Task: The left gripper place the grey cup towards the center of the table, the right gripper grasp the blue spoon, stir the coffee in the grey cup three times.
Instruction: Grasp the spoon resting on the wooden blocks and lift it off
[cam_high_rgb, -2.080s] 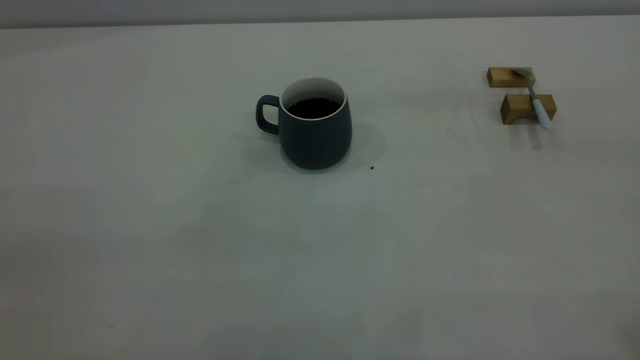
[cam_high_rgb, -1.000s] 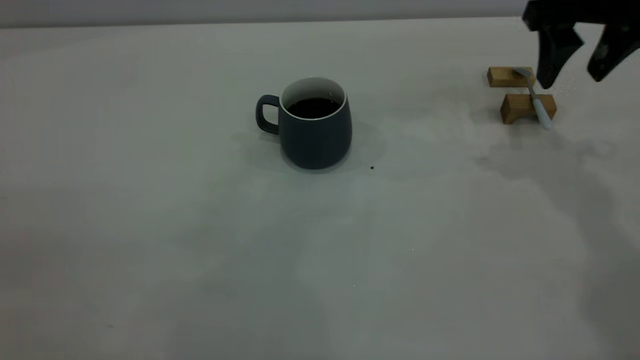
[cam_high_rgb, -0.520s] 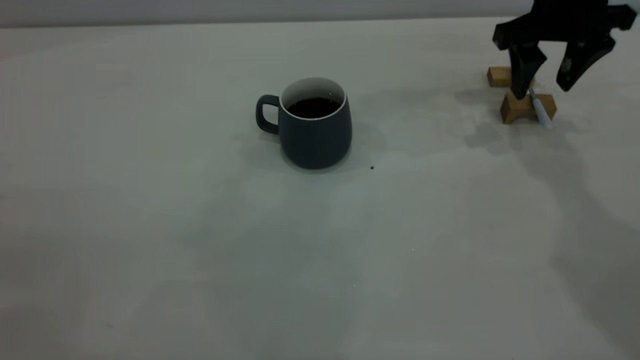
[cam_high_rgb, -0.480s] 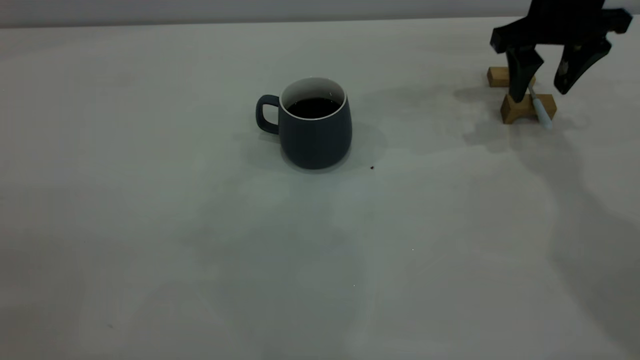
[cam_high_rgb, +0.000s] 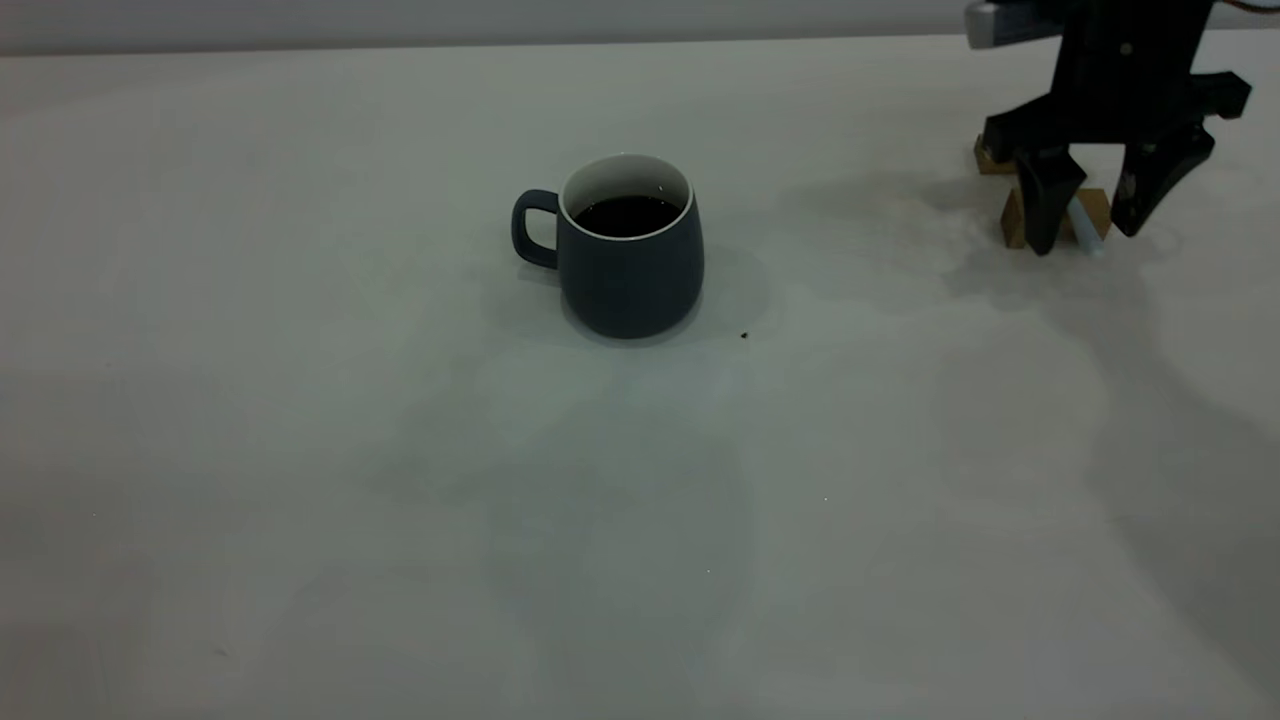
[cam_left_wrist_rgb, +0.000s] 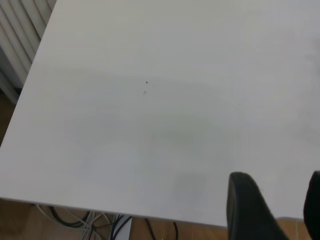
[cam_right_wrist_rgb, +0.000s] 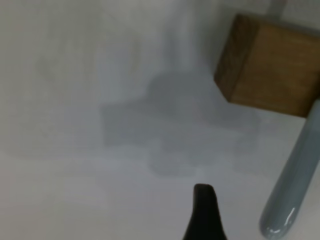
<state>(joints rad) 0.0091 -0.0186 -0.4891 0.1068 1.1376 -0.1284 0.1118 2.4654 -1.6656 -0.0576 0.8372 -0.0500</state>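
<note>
Cup (cam_high_rgb: 630, 255): grey, upright near mid-table (cam_high_rgb: 400, 500), handle toward the left arm's side; holds dark coffee (cam_high_rgb: 627, 215) below the white rim. It looks already placed for stirring, well apart from the spoon.

Spoon (cam_high_rgb: 1084, 224): pale blue handle, propped on wooden blocks (cam_high_rgb: 1018, 216) at the far right. Raised this way, the handle overhangs the table, probably so fingers can close around it.

Right gripper (cam_high_rgb: 1095, 205): low over the blocks, jaws spread wide, one finger either side of the handle, nothing held. Judged to be the approach before the grasp.

Left gripper (cam_left_wrist_rgb: 272, 210): seen only in its own wrist view, over bare table near an edge; fingers apart, empty, parked.
</note>
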